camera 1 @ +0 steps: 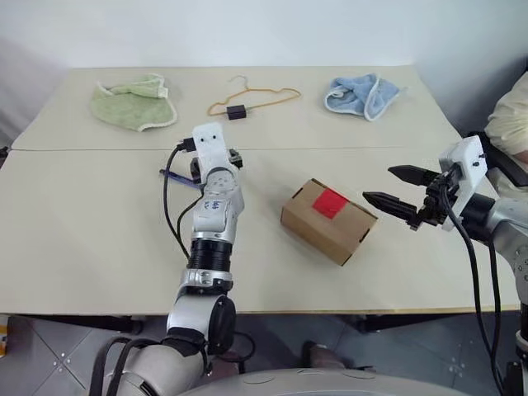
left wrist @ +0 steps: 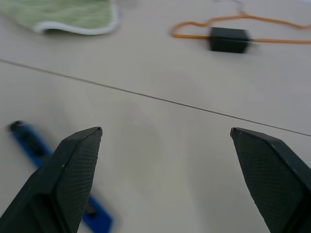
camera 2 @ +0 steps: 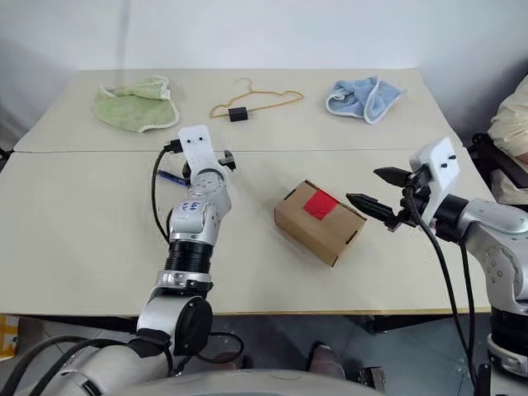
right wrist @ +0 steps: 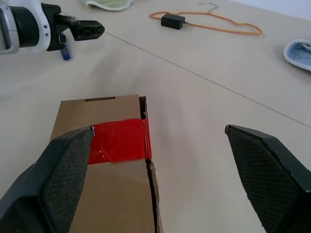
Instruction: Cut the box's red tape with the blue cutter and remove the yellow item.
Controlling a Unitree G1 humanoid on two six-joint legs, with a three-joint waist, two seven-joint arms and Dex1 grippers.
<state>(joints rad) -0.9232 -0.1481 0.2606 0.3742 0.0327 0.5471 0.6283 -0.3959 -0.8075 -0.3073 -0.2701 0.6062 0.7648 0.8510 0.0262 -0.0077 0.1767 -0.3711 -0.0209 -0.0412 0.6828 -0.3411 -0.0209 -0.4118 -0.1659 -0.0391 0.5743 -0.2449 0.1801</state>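
Bright even light, soft shadows; left wrist view blurred, fingers [left wrist: 73, 179] soft.

Box [camera 1: 328, 221]: plain brown cardboard. Red tape [camera 1: 330, 202]: bright red patch on its top. Blue cutter [left wrist: 34, 151]: dark blue body, black tip. Counter [camera 1: 82, 231]: pale beige, thin dark seam line across it. Cloth at the far left [camera 1: 134, 102]: pale green, white edging. Cloth at the far right [camera 1: 362, 95]: light blue, white edging. Hanger [camera 1: 252, 96]: thin orange wire, small black block [camera 1: 237, 113] on it. Left tool [left wrist: 165, 179] and right tool [camera 1: 398, 189]: black fingers, fine cross-hatch texture on the pads, white and silver housings, black cables.
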